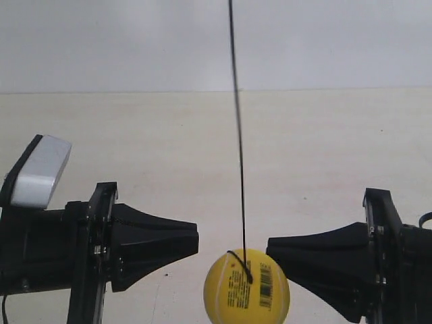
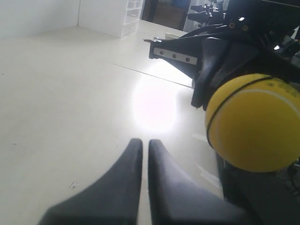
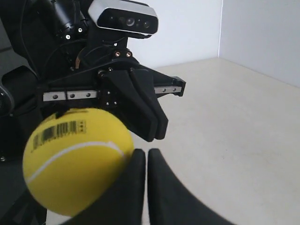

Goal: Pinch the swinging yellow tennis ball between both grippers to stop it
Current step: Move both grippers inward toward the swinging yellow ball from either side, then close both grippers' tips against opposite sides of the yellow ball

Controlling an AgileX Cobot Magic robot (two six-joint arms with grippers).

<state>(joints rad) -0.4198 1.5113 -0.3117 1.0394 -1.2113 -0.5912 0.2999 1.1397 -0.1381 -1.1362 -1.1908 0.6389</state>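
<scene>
While the yellow tennis ball hangs free, the left pincer, tips pressed together, sits apart on the ball's left. The right pincer, tips together too, is just beside it. No pinch yet; both must push inward, I think.

The counter is pale cream, with a faint seam, and runs back to a white wall. A white drawer unit stands on it.

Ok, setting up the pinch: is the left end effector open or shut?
Shut. The left end effector shows its fingers together, only a thin slit between, holding nothing.
</scene>
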